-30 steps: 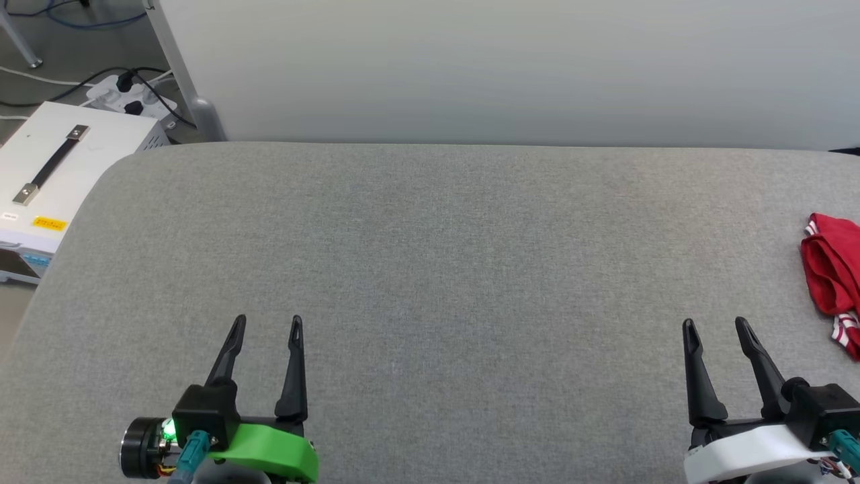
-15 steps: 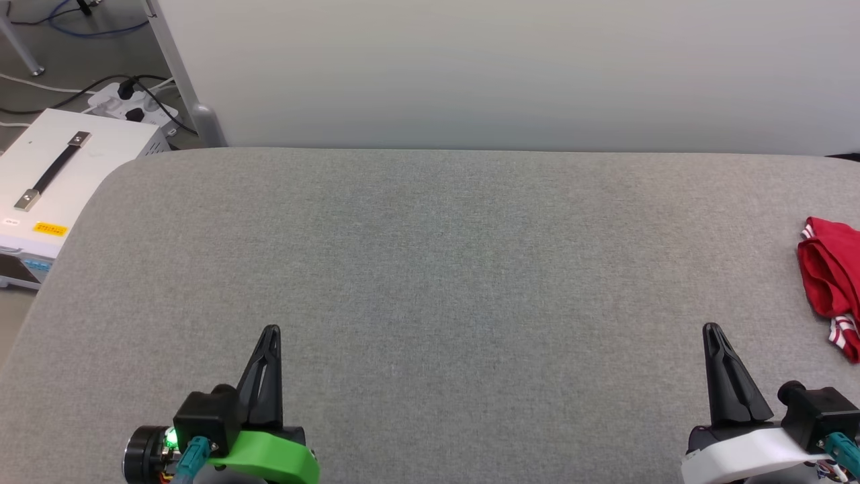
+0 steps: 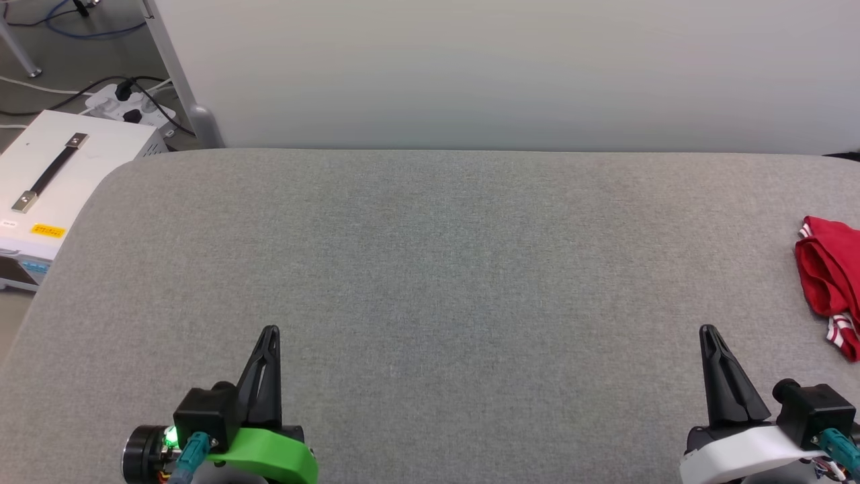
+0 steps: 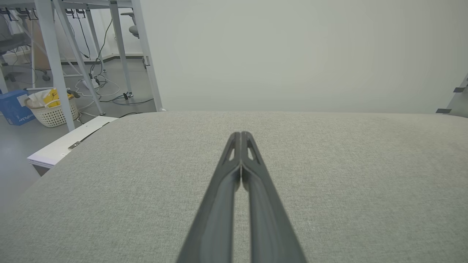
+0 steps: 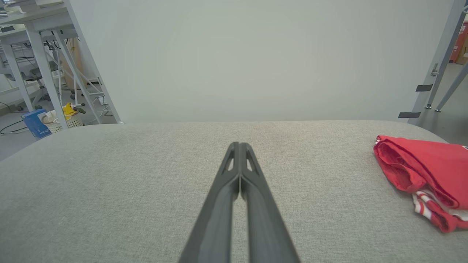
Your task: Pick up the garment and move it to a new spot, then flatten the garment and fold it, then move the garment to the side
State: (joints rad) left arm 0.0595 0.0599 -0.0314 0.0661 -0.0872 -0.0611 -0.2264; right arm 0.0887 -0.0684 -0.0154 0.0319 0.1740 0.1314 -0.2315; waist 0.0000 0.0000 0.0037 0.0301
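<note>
The garment [image 3: 832, 282], red with red-and-white striped trim, lies bunched at the far right edge of the grey table; part of it runs out of the head view. In the right wrist view the garment [image 5: 427, 171] rests to the right of my fingers, well apart from them. My right gripper [image 3: 707, 331] hovers near the table's front right, shut with nothing in it, fingertips pressed together [image 5: 239, 144]. At the front left my left gripper [image 3: 270, 331] is shut and holds nothing [image 4: 241, 133].
The grey fabric table [image 3: 430, 255] spans the head view, backed by a pale wall panel [image 3: 510, 67]. A white case with a black handle [image 3: 50, 181] and a power strip with cables [image 3: 127, 101] sit off the table's left corner. Metal frame legs [image 4: 55, 62] stand at left.
Both grippers went from open to shut during the first half second and have stayed shut. The head view shifted slightly; the garment lies as before.
</note>
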